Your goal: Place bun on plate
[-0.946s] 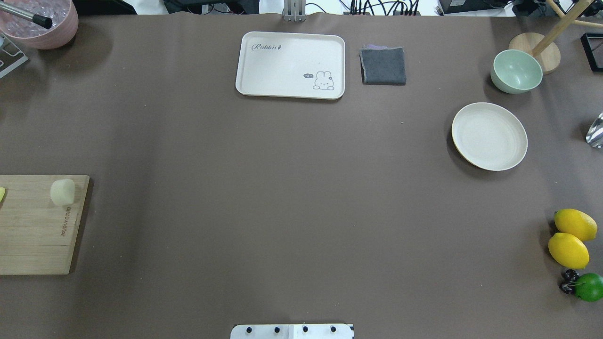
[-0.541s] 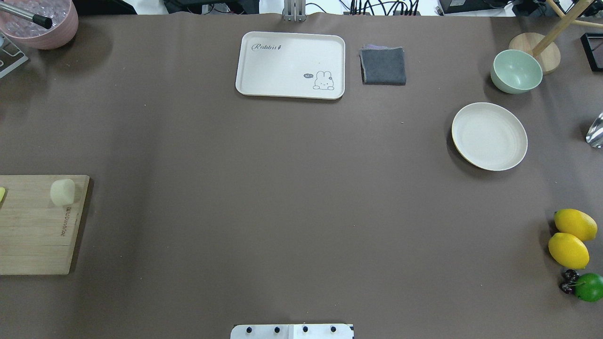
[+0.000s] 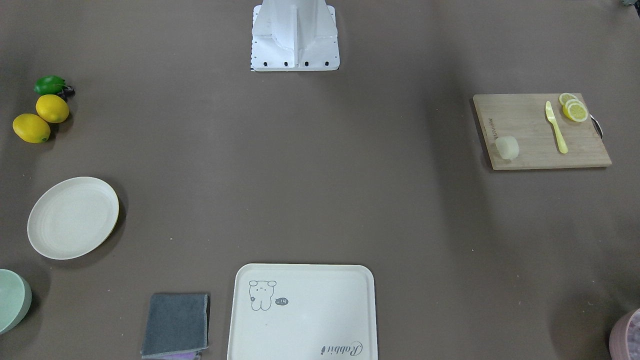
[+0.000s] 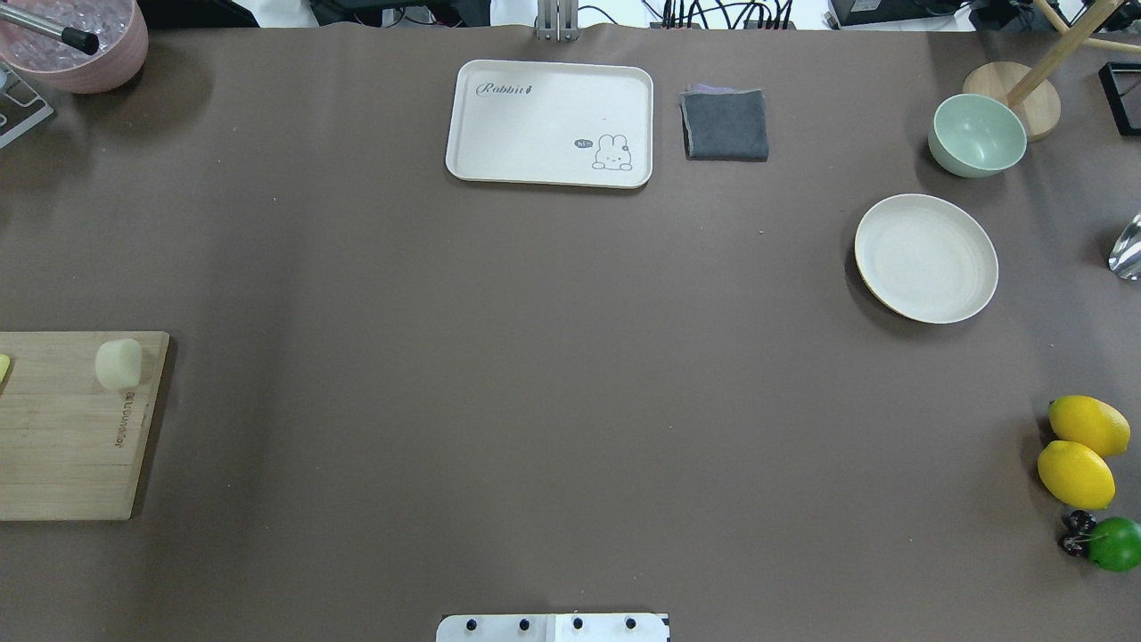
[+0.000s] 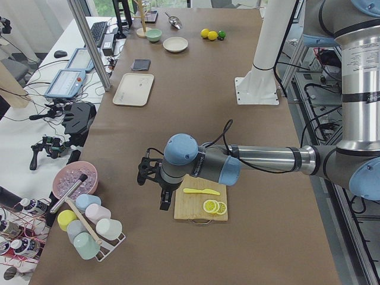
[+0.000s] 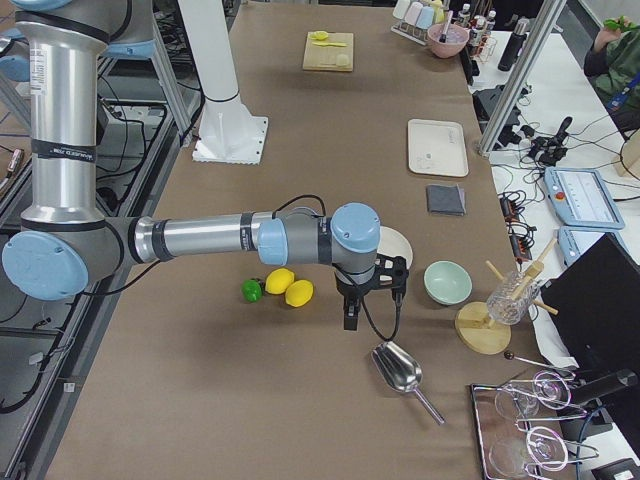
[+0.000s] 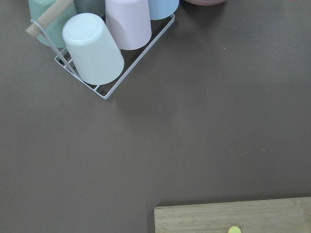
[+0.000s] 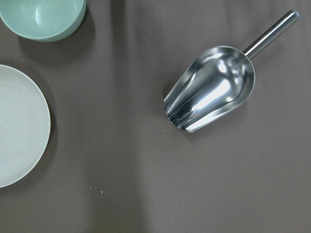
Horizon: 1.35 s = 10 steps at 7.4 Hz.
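You see the cutting board [image 4: 62, 428] and the plate [image 4: 927, 259] well apart, unmoved since the earlier overhead view. The left gripper [image 5: 162, 205] hangs beside the board and the right gripper [image 6: 350, 318] near the plate; whether either is spread, you cannot tell. The bun [image 4: 119, 364] rests unshifted near a board corner.

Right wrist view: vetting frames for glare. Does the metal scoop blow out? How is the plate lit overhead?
Right wrist view: shiny steel scoop carries bright white highlights, edges sharp. Overhead view: round cream plate evenly lit, dark shadow at its lower left.
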Available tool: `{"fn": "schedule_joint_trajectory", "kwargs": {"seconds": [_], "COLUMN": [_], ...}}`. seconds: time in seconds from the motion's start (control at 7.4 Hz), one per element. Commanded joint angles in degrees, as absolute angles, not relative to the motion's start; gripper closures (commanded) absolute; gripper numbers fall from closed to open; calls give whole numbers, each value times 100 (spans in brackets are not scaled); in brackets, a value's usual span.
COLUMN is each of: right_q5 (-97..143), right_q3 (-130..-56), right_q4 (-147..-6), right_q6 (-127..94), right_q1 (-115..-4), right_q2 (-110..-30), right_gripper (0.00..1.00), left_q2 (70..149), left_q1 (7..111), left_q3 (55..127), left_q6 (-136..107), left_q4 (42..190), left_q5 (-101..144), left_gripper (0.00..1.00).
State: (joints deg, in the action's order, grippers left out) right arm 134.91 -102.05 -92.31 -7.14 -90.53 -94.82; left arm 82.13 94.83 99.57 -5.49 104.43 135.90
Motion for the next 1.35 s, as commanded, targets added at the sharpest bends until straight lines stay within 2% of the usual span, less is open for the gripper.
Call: {"fn": "schedule_joint_trajectory", "kwargs": {"seconds": [0.0, 0.54, 0.95, 1.22], "right_q5": [13491, 13474, 13456, 13447], "right_q3": [-10213, -10134, -9608, -9441], "right_q4": [-9229, -9237, -9229, -8645], "right_q6": [-729, -782, -888, -1279], "right_q1": [-9053, -8887, -8378, -7895], "right_q2": [-9466, -9177, -8238, -8025], "right_gripper": [0, 0, 0, 0], "left_q2": [8235, 8428, 8735, 8728], "left_q1": [9483, 9335, 9343, 9334], "left_q3": [9975, 9738, 9430, 9431], "left_q6": [-554, -545, -815, -1134], "left_q4": [10450, 10485, 10845, 11308], "left_q5": [13597, 13658, 13658, 13658], "left_gripper": [2, 2, 2, 2]}}
